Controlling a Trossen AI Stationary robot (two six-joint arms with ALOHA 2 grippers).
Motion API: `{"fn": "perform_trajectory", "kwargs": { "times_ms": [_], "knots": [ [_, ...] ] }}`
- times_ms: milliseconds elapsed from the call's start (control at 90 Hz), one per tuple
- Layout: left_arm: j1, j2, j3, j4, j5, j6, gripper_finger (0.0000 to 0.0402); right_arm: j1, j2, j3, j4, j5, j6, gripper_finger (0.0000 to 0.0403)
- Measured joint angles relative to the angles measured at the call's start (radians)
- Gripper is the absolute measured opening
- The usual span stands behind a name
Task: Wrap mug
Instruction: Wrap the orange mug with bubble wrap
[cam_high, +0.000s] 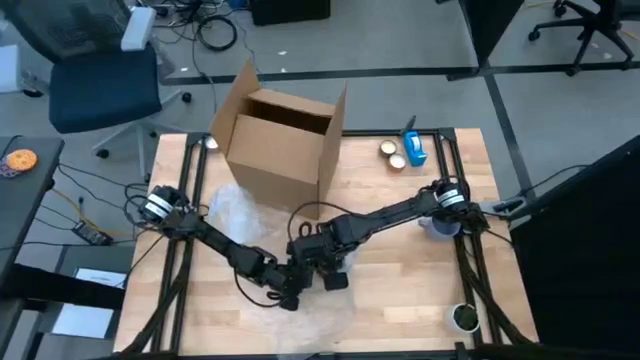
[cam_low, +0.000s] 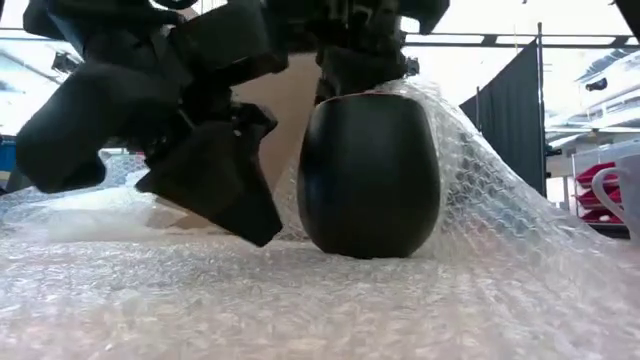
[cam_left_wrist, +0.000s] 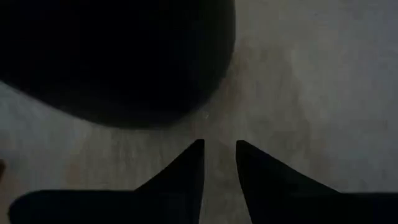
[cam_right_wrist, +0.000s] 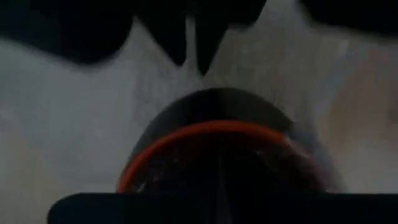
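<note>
Wooden table (cam_high: 400, 230): cardboard box (cam_high: 280, 140) behind bubble wrap (cam_low: 480, 170), mug (cam_low: 368, 175).

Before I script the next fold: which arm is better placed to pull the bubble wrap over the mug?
Probably left. Its tool sits low on the bubble wrap beside the mug, nearly shut, while the right tool is over the mug's rim.

I am working at a wooden table (cam_high: 400, 230) standing on grey floor (cam_high: 400, 40). A blue office chair (cam_high: 100, 75) is sitting beyond it, cables (cam_high: 215, 30) are trailing nearby, and a dark curtain (cam_low: 510, 100) is hanging behind.
</note>
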Motion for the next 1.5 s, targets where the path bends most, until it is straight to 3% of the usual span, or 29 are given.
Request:
{"fn": "perform_trajectory", "kwargs": {
  "times_ms": [256,689,900,1233,1500],
  "knots": [
    [-0.004,-0.006,0.045,-0.151,-0.005,-0.011,0.0078,-0.005,-0.004,-0.064,-0.012,-0.006,0.000,0.0000],
    [-0.006,-0.009,0.046,-0.158,-0.004,-0.025,0.0078,0.029,-0.010,0.254,-0.272,0.077,0.003,0.0000],
    [-0.006,-0.009,0.046,-0.160,-0.004,-0.027,0.0078,0.054,-0.011,0.280,-0.265,0.077,0.004,0.0000],
    [-0.006,-0.009,0.046,-0.159,-0.002,-0.030,0.0078,0.061,-0.010,0.156,-0.163,0.063,0.024,0.0000],
    [-0.006,-0.009,0.046,-0.158,-0.002,-0.031,0.0078,0.041,-0.011,-0.034,0.001,0.029,0.021,0.0000]
  ]
}}
